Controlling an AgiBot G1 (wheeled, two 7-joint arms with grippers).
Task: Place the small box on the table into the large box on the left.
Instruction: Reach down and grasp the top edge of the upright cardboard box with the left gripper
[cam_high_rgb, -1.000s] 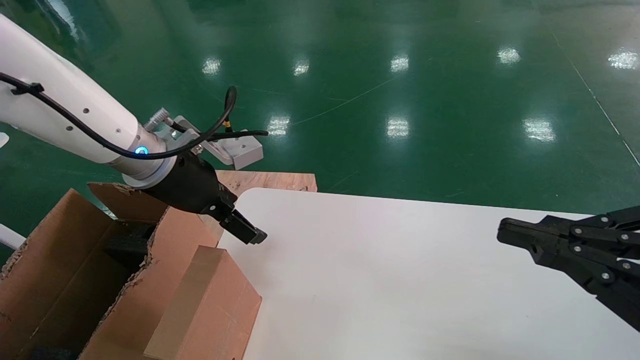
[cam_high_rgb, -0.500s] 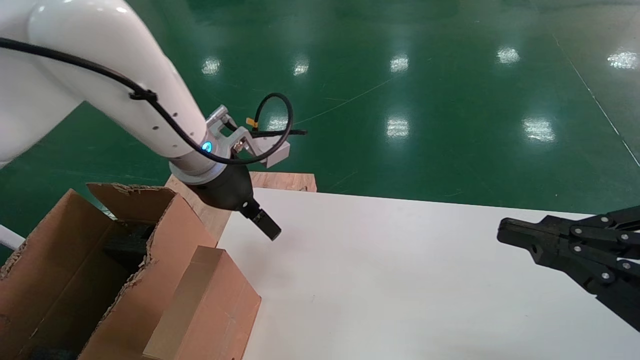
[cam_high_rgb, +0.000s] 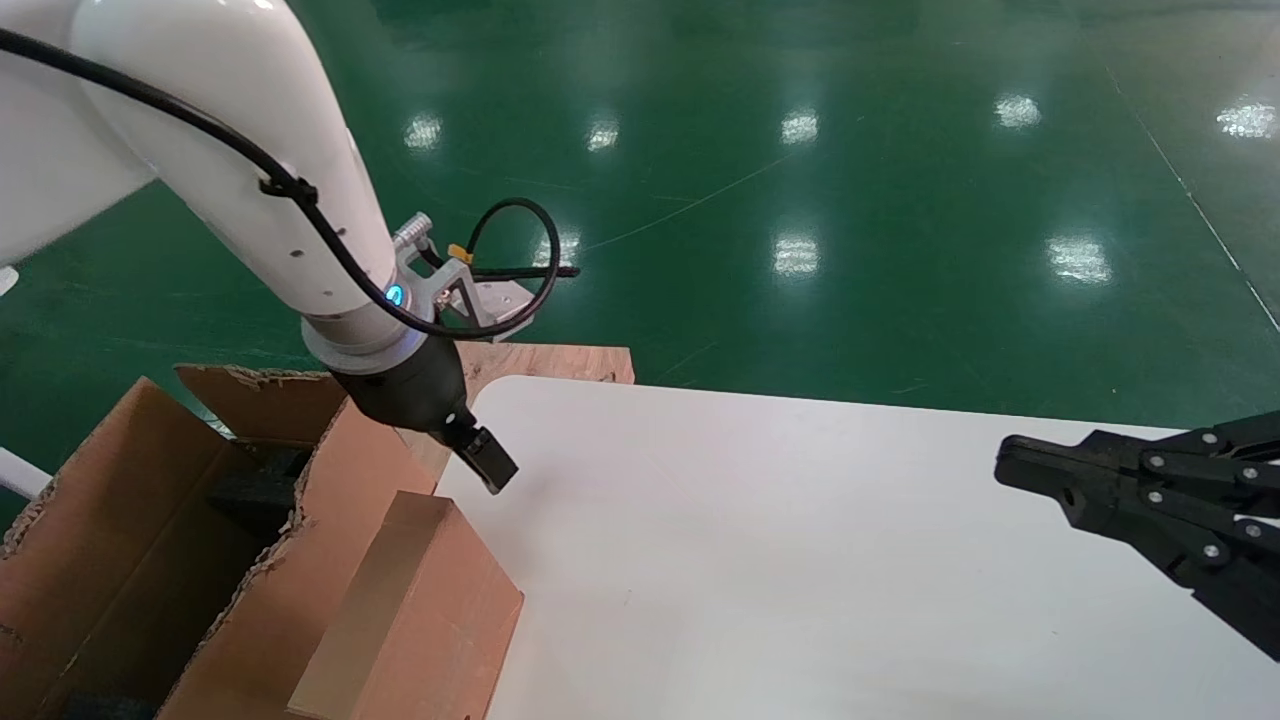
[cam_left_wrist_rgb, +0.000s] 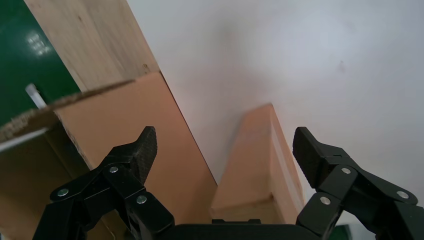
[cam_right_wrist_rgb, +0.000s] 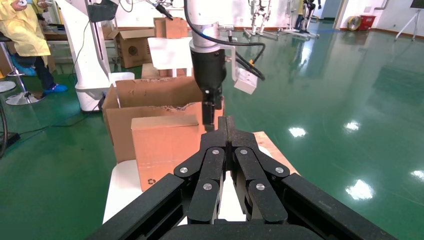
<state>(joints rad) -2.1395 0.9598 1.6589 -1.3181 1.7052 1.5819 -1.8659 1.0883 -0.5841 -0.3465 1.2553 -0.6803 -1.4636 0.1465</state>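
The left claw (cam_high_rgb: 488, 468) hangs spread above the small box (cam_high_rgb: 415, 610) at the surface's (cam_high_rgb: 800, 560) left edge — a skewed descent could shove it off, or snag the large box's (cam_high_rgb: 130, 560) flap.

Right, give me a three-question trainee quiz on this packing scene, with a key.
1. True or false: the left end effector is shut on the small box.
2. Which end effector is parked with its fingers shut: (a) left, (b) right?
3. Fill in: the small box stands on the table, right beside the wall of the ______.

Key:
1. False. It hangs open above the small box, not touching it.
2. (b) right, off at the table's right side.
3. large box.
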